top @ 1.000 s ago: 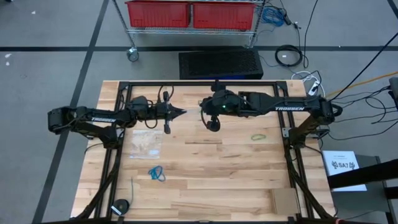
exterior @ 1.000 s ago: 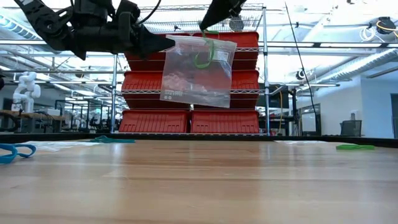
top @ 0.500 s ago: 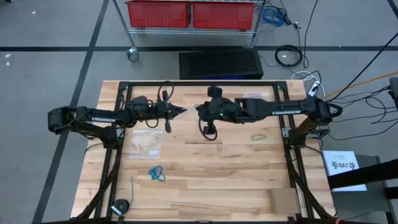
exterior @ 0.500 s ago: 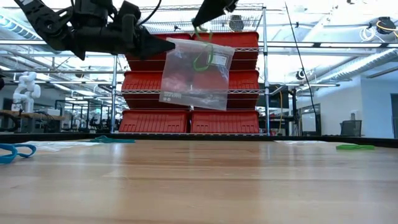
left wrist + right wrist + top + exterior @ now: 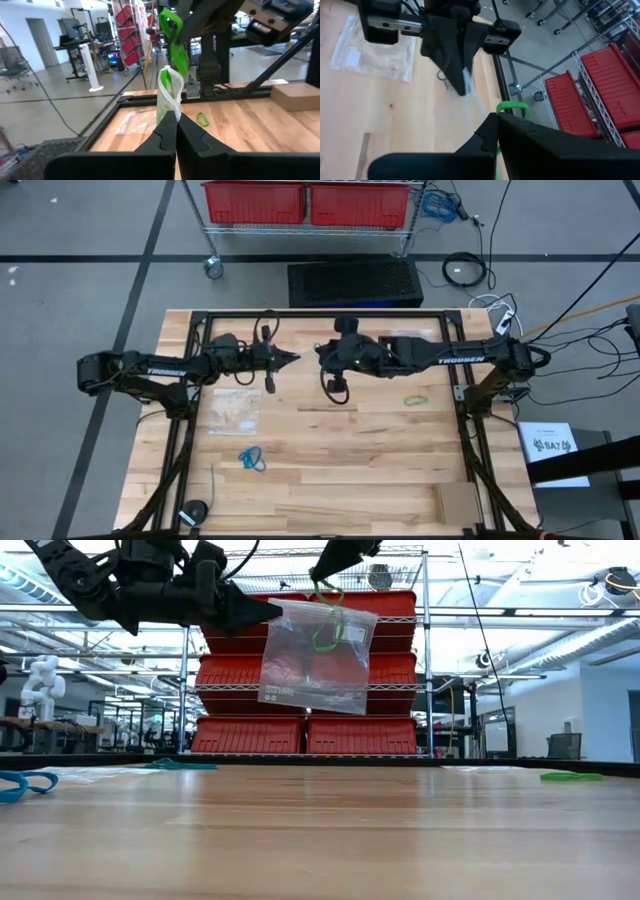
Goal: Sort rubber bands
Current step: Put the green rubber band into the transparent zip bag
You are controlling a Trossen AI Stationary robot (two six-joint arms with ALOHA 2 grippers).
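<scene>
Aloft, the left gripper (image 5: 268,608) is pinching a clear plastic zip bag (image 5: 315,658) by its corner, jaws pressed together. The right gripper (image 5: 320,576) is clamping a light green rubber band (image 5: 327,625) over the bag's mouth. Bright blue rubber bands (image 5: 252,458) are lying near-left on the wooden table (image 5: 350,470); another green rubber band (image 5: 415,399) is lying right.

Pretty even, bright overhead light everywhere we look, with only soft, faint shadows under the arms on the counter (image 5: 350,450) from above. In the low view the near stretch of wood goes soft and blurry while the red bins (image 5: 300,735) behind stay reasonably sharp, and the ceiling lights blow out white. Both wrist views show dark, out-of-focus claw fingers up close, and background lines bend a bit toward the edges.
</scene>
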